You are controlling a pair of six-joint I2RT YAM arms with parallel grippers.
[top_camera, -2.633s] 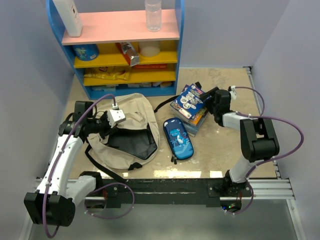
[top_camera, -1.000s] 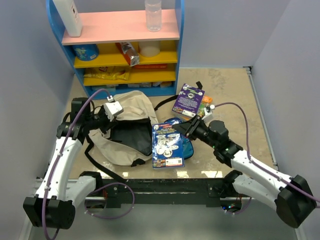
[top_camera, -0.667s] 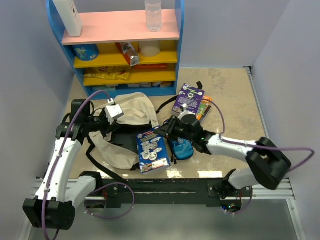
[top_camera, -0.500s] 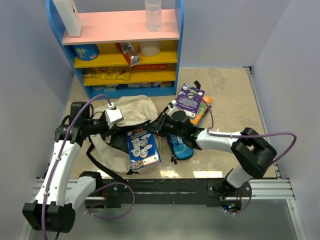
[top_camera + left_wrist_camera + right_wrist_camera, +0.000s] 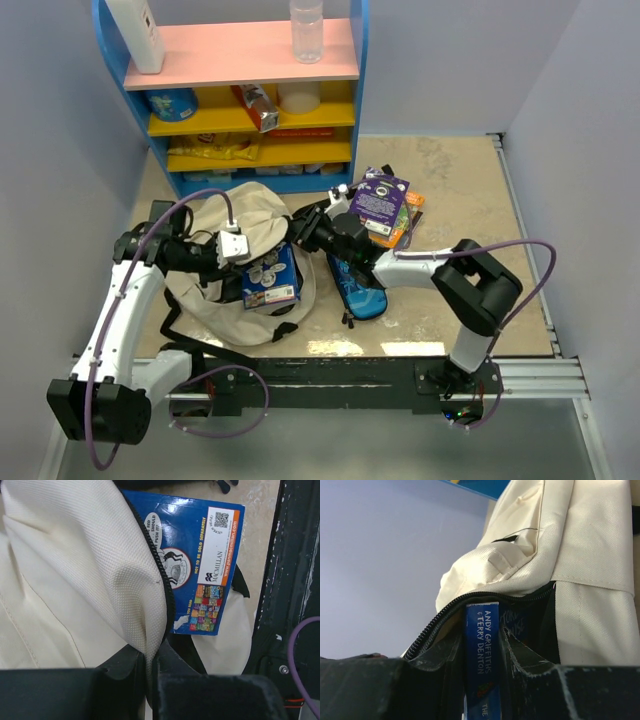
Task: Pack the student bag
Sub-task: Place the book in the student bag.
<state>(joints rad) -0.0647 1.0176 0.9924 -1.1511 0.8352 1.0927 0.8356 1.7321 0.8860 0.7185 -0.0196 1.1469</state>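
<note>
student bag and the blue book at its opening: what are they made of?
Student bag: woven cream fabric, matte. The weave grain and stitched seams show; probably canvas or nylon, I can't tell which. Book: printed paper or card cover, glossy. There is light glare on the blue and a printed QR panel.

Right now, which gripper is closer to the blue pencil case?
Right. The right gripper holds the book beside the pencil case; the left gripper pinches the student bag rim, farther off.
</note>
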